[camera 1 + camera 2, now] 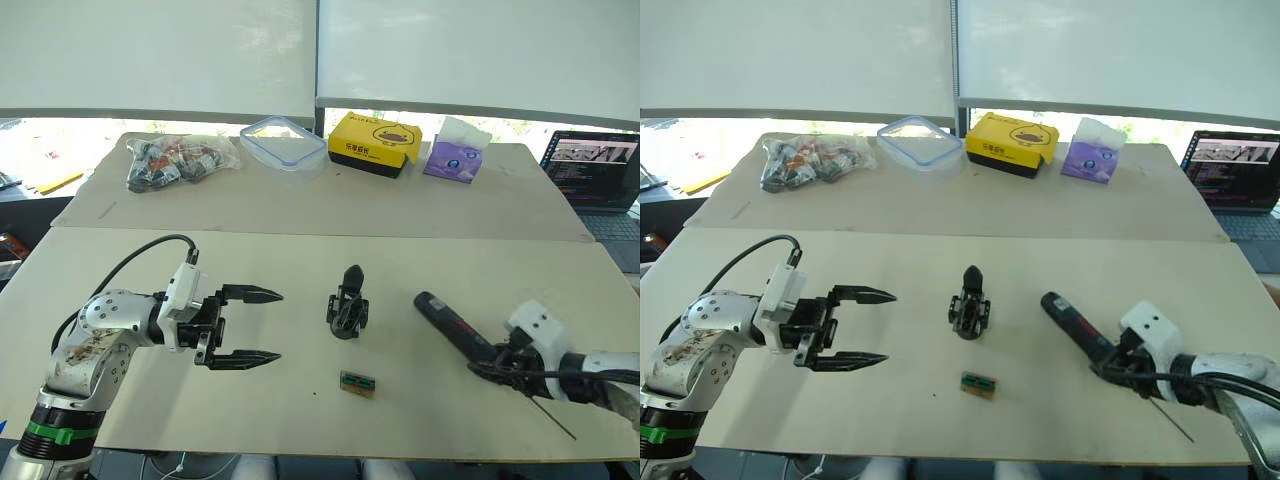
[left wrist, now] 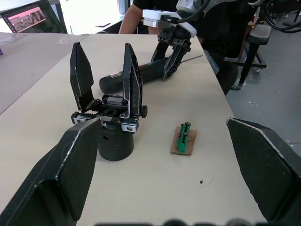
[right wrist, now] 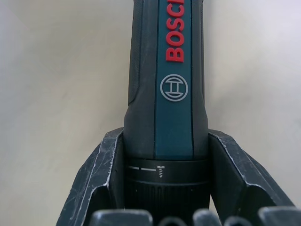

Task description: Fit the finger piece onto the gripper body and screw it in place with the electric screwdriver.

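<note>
Head views: your left gripper (image 1: 245, 325) hovers over the near table (image 1: 300, 260), fingers spread wide, nothing between them. The gripper body (image 1: 347, 310) stands upright just right of it, near the table's middle; it's a chunky black block with dark fingers pointing up. You can't tell from here whether the finger piece is separate or already on it. A small green-and-tan block (image 1: 357, 383) lies on the table nearer to you than the body, apart from it. Your right gripper (image 1: 507, 362) is clamped on the electric screwdriver (image 1: 455, 325), which lies low over the table, its butt end pointing toward the gripper body, thin metal bit (image 1: 553, 419) sticking out the other way. Far table: bag of parts (image 1: 178, 160), clear container (image 1: 283, 141), yellow box (image 1: 374, 143), purple tissue pack (image 1: 456, 156). A laptop (image 1: 600, 175) sits at the right edge.

Left wrist view: your open fingers (image 2: 70, 165) frame the gripper body (image 2: 109, 117). It has a round black base, a toothed rail across the middle, and two tall tapered black fingers standing up side by side. The green block (image 2: 184, 141) lies just beside it. Behind, the right gripper (image 2: 171, 44) holds the screwdriver (image 2: 134, 80), and a person in dark clothes (image 2: 225, 28) stands at the table end.

Right wrist view: both fingers (image 3: 101, 176) press the screwdriver (image 3: 167, 94) at its collar. The barrel is black with a teal strip and red lettering.
</note>
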Robot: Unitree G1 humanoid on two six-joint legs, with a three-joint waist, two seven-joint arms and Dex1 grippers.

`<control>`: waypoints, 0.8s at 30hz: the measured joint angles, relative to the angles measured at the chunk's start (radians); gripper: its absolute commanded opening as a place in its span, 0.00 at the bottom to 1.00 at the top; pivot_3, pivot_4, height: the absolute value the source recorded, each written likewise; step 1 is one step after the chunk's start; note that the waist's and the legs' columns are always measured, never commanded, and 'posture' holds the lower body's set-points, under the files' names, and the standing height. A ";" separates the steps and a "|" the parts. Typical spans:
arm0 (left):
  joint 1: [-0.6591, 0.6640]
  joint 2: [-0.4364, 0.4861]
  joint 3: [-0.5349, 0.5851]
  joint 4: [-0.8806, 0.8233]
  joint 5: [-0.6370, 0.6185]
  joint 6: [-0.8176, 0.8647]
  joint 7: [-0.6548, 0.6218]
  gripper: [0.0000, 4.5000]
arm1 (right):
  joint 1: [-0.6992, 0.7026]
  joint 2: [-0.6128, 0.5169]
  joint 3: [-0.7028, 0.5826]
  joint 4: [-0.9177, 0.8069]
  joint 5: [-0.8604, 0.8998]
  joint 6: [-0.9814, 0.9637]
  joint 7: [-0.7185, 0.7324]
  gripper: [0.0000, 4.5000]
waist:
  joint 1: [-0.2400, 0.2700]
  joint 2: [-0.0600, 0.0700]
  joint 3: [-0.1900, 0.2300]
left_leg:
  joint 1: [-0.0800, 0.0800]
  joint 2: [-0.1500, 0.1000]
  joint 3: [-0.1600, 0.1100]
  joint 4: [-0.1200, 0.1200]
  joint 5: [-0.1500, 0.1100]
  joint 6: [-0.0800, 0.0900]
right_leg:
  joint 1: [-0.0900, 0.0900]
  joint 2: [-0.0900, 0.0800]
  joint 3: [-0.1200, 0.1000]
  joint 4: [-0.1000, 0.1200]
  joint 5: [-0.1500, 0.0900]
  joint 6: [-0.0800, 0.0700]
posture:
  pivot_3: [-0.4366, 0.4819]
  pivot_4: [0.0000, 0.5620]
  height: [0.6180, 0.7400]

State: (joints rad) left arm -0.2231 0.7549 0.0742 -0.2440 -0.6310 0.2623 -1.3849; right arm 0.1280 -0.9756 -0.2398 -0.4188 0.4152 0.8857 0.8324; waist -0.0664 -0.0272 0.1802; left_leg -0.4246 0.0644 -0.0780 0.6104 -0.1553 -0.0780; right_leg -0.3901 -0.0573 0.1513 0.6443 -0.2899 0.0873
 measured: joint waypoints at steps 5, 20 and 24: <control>0.009 0.000 0.000 -0.010 0.000 0.003 -0.001 1.00 | -0.043 -0.031 0.030 0.030 0.000 -0.002 0.032 0.88 | 0.000 -0.002 0.001 | 0.000 0.000 0.000 0.000 0.000 0.000 | 0.000 0.000 0.000 0.000 0.000 0.000 | 0.48 0.27 1.00; 0.005 -0.001 -0.032 -0.009 0.001 0.002 -0.025 1.00 | -0.262 -0.418 0.242 -0.031 0.040 0.248 0.166 0.99 | 0.001 0.000 0.003 | 0.000 0.000 0.000 -0.001 0.000 0.000 | -0.001 0.000 0.000 0.000 0.000 0.000 | 0.48 0.27 1.00; 0.006 -0.001 -0.035 -0.011 0.001 0.002 -0.026 1.00 | -0.333 -0.416 0.338 -0.028 0.033 0.298 0.163 0.99 | 0.000 0.000 0.003 | -0.001 0.000 0.000 -0.001 0.000 0.000 | -0.003 0.000 0.000 0.000 0.000 0.000 | 0.48 0.27 1.00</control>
State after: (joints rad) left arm -0.2167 0.7538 0.0388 -0.2547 -0.6300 0.2641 -1.4108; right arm -0.2053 -1.3917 0.0982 -0.4469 0.4485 1.1837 0.9952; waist -0.0669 -0.0275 0.1833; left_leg -0.4257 0.0647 -0.0777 0.6096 -0.1554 -0.0781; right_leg -0.3929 -0.0576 0.1512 0.6441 -0.2901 0.0871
